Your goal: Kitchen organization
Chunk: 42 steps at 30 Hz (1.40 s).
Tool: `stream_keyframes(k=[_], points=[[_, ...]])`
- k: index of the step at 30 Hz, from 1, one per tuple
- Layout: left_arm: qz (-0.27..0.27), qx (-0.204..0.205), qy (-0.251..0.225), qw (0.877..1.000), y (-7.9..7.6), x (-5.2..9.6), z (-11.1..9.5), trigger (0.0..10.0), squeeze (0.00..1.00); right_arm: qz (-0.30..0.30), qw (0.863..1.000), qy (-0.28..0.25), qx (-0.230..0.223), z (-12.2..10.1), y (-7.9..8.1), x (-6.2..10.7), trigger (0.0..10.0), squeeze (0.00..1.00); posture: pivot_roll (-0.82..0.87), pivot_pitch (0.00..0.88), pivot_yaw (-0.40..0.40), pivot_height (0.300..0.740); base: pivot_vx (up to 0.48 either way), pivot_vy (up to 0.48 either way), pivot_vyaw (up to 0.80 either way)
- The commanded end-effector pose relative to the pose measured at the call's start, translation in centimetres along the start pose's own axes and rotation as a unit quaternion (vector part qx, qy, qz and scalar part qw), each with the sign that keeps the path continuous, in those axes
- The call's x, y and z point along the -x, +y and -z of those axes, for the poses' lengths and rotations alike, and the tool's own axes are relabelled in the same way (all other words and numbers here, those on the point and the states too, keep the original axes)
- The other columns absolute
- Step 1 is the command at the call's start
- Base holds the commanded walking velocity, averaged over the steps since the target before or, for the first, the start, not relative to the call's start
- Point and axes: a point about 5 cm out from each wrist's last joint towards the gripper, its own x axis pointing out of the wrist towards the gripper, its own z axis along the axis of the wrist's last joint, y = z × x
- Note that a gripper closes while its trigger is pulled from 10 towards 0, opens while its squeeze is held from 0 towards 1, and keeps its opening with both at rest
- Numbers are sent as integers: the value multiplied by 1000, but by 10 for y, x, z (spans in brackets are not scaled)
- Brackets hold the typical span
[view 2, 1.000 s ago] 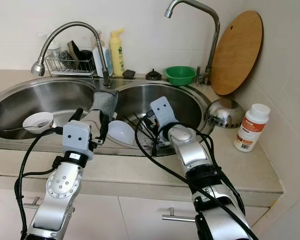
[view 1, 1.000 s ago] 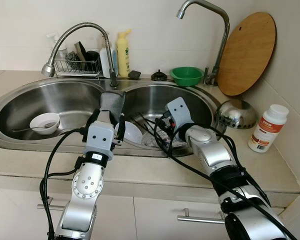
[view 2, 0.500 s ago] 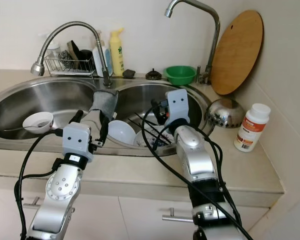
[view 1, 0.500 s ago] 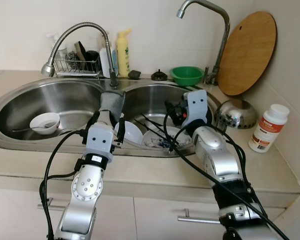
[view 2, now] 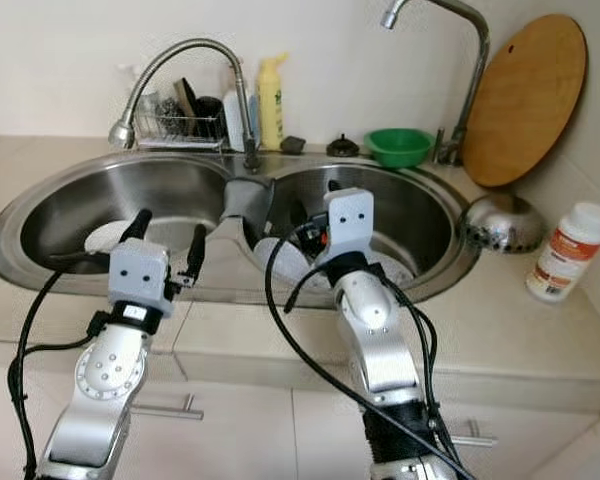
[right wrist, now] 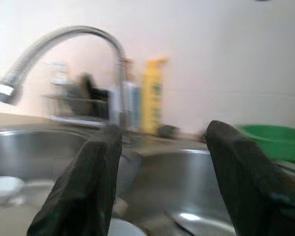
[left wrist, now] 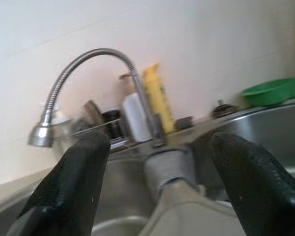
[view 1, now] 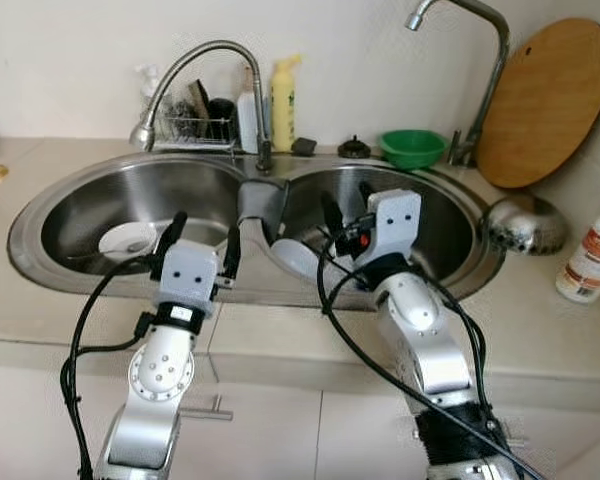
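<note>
A: A beige kitchen surface [view 1: 540, 330] with a steel double sink [view 1: 70, 200] set in it, pale wall behind. Nearest the camera, lower centre of the frame, both arms are raised over the front rim.

B: Fingers?

A: The left gripper [view 1: 200, 235] is spread wide and holds nothing; the right gripper [view 1: 345, 205] is likewise wide apart and empty.

B: And the dishes?

A: A white bowl [view 1: 290, 258] leans in the right basin, just beyond and a little below the right gripper, slightly to its left. I'd judge the right arm nearer to it. Another small bowl [view 1: 127, 240] sits in the left basin, left of the left gripper. A grey cloth [view 1: 260, 205] hangs over the divider between the two.

B: Further back?

A: A dish rack [view 1: 195, 125], a yellow bottle [view 1: 284, 90], a green bowl [view 1: 413, 148], then a round wooden board [view 1: 545, 100] at upper right.
</note>
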Motion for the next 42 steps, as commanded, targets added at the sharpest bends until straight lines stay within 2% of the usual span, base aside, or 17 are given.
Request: stream_keyframes(k=[1, 8, 32, 42], points=[[-6, -10, -4, 1000, 6, 0, -1, 10000, 0, -6, 1000, -26, 4, -11, 6, -2, 10000, 0, -6, 0, 18, 740, 0, 472, 0], [-6, -10, -2, 1000, 5, 0, -2, 10000, 0, -9, 999, -34, 10, -13, 10, 0, 10000, 0, -5, 0, 15, 740, 0, 472, 0], [-6, -5, 0, 1000, 1, -1, 1, 10000, 0, -24, 998, -16, 64, 2, 16, 15, 10000, 0, -21, 0, 10, 740, 0, 469, 0], [-5, -10, -11, 1000, 1, -1, -1, 10000, 0, 5, 997, -14, 72, 4, 7, 17, 10000, 0, -22, 0, 13, 740, 0, 0, 0]])
